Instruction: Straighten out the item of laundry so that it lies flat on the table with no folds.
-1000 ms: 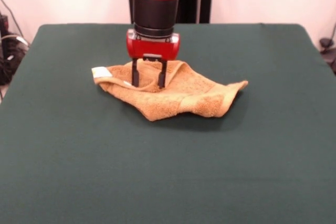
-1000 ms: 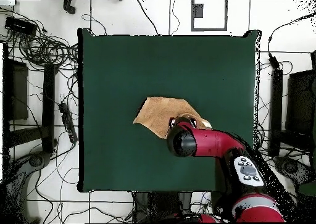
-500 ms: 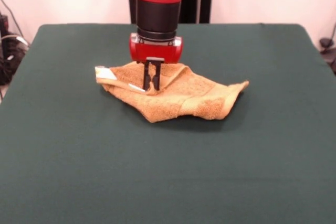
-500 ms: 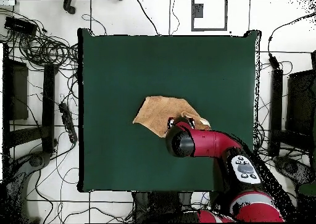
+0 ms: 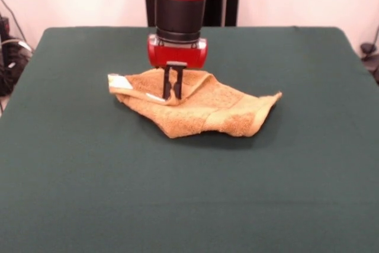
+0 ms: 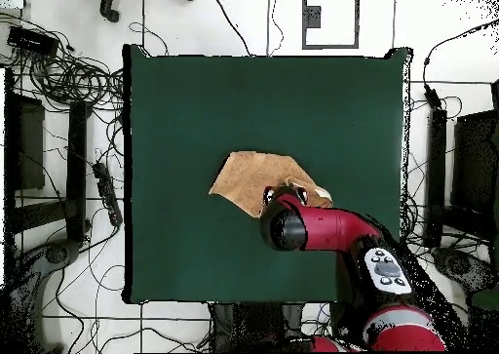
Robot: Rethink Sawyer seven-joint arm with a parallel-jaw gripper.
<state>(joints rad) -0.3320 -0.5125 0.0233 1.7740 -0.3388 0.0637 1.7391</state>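
Looking at the table (image 5: 89, 194) first — big dark green top, with the towel (image 5: 207, 111) sitting crumpled around the middle, a bit toward my side. It's bunched and folded over on itself, with one corner sticking out to the side and the white label (image 5: 118, 81) at the opposite end. My gripper (image 5: 173, 94) is down on the folded edge near the label — fingers pinched together on a ridge of the towel.
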